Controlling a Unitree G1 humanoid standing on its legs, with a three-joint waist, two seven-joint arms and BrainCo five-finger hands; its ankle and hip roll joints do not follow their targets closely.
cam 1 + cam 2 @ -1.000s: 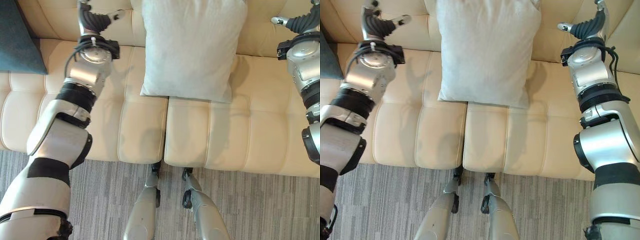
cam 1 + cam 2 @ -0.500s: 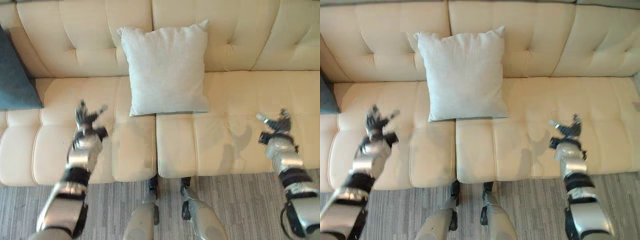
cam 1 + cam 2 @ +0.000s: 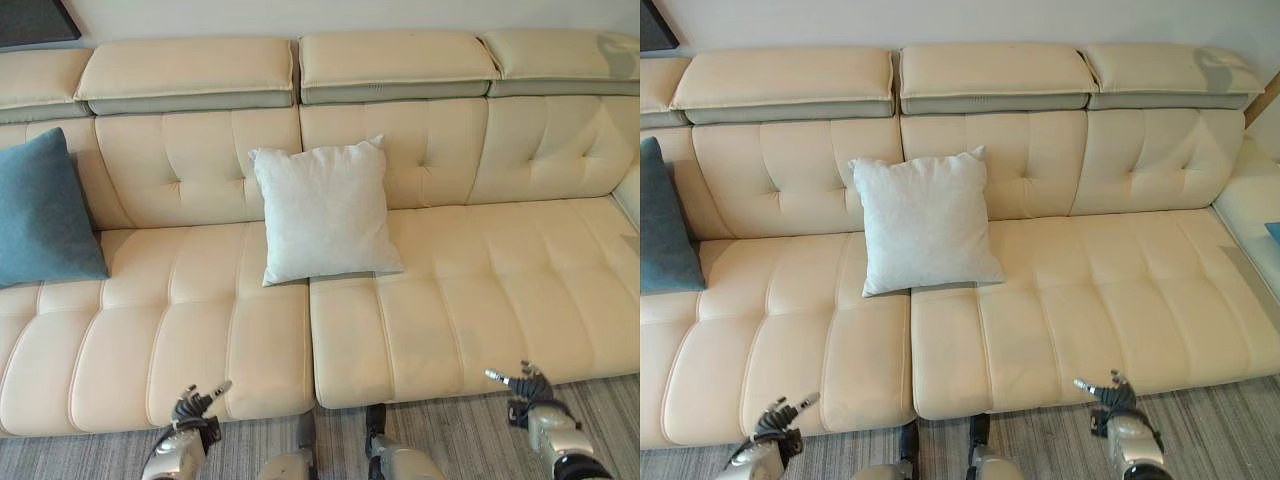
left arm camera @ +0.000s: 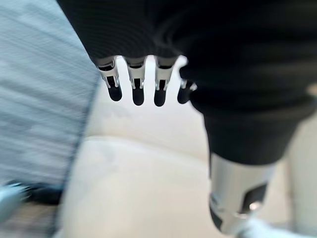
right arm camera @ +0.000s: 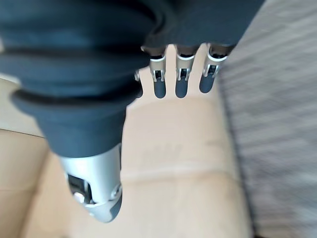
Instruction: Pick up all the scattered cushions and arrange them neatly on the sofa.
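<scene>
So I've got the white cushion [image 3: 325, 210] propped upright against the backrest, mid cream sofa [image 3: 450, 300], with a blue cushion [image 3: 45, 210] leaning at the far left end. My left hand [image 3: 192, 405] and right hand [image 3: 527, 383] hover low by the seat's front edge, fingers spread loose, holding nothing.

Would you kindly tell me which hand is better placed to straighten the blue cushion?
Left, probably: the blue cushion leans at the sofa's left end, on the left hand's side; both hands are empty.
</scene>
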